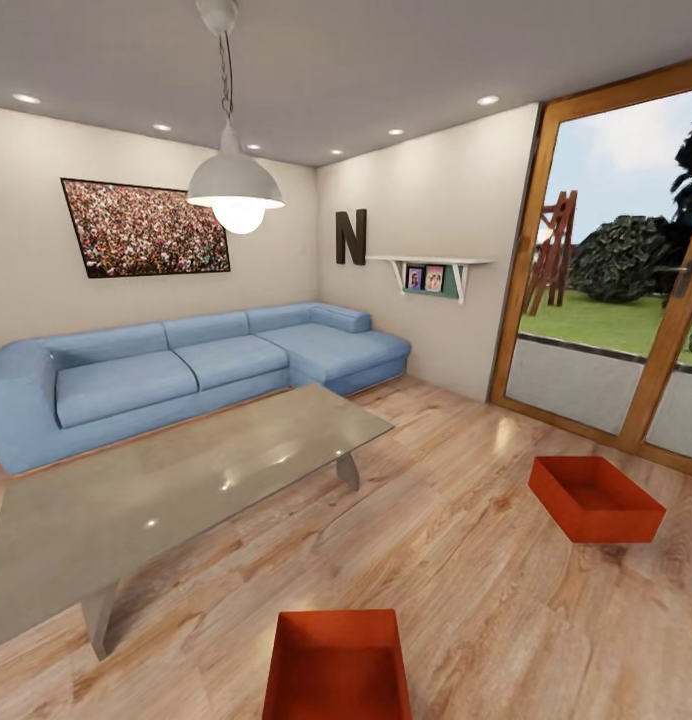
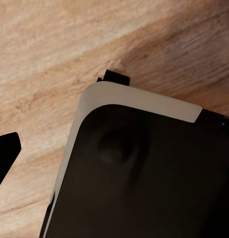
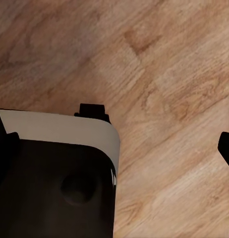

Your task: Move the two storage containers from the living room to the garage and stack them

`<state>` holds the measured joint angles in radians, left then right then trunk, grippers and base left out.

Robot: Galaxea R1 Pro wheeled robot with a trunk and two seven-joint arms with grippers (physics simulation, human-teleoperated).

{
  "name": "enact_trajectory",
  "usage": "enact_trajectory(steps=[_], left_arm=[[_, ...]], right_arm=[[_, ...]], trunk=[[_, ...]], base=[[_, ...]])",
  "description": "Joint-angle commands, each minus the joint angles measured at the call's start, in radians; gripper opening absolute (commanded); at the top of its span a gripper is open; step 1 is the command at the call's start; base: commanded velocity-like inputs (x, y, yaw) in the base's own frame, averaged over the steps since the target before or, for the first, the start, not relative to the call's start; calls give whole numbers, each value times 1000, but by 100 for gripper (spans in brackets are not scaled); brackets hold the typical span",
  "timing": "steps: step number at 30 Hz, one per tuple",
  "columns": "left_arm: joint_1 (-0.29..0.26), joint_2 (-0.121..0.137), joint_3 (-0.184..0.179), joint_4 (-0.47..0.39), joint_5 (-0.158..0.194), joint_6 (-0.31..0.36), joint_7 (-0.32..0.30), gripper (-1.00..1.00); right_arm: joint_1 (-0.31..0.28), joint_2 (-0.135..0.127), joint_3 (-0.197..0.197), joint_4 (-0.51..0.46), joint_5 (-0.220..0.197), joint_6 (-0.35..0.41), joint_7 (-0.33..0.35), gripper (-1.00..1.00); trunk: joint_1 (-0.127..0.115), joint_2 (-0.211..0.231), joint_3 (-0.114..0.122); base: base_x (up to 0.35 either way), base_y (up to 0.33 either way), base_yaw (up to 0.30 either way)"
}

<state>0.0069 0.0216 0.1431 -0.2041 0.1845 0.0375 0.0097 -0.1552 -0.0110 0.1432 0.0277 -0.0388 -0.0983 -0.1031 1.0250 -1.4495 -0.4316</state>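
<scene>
Storage containers, two red-orange open bins, sit on the light wood plank floor point(image 1: 466, 560) of the living room as we look out from our head camera. Largest in the scene, a blue sectional sofa point(image 1: 186, 375) runs along the beige back wall, with a glass coffee table point(image 1: 166, 480) in front of it. A wood-framed glass door point(image 1: 626, 290) fills the right side, opening on grass. A framed picture point(image 1: 146, 228) and a white pendant lamp point(image 1: 236, 190) hang above the sofa. One storage container point(image 1: 338, 665) lies near the bottom edge of our view, on open floor clear of the coffee table's corners; the other storage container point(image 1: 594, 497) rests well apart from it, near the door. Our wrist cameras look down on plank floor and on dark robot bodywork; we cannot tell whether either hand is apart or together.
</scene>
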Motion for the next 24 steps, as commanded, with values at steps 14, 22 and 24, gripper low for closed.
enact_trajectory(steps=[14, 22, 24], left_arm=[[1, 2, -10, -3, 5, 4, 0, 100], [1, 0, -9, -3, 2, 4, -1, 100], [1, 0, -9, -3, 2, 4, -1, 100]], right_arm=[[-1, -1, 10, 3, -4, -9, -3, 100], [-1, 0, 9, 3, -3, -12, -2, 100], [-1, 0, 9, 3, -3, -13, -2, 100]], trunk=[[0, -1, -21], [0, -1, -34], [0, -1, -37]], base=[[0, 0, 0], [0, 0, 0], [0, 0, 2]])
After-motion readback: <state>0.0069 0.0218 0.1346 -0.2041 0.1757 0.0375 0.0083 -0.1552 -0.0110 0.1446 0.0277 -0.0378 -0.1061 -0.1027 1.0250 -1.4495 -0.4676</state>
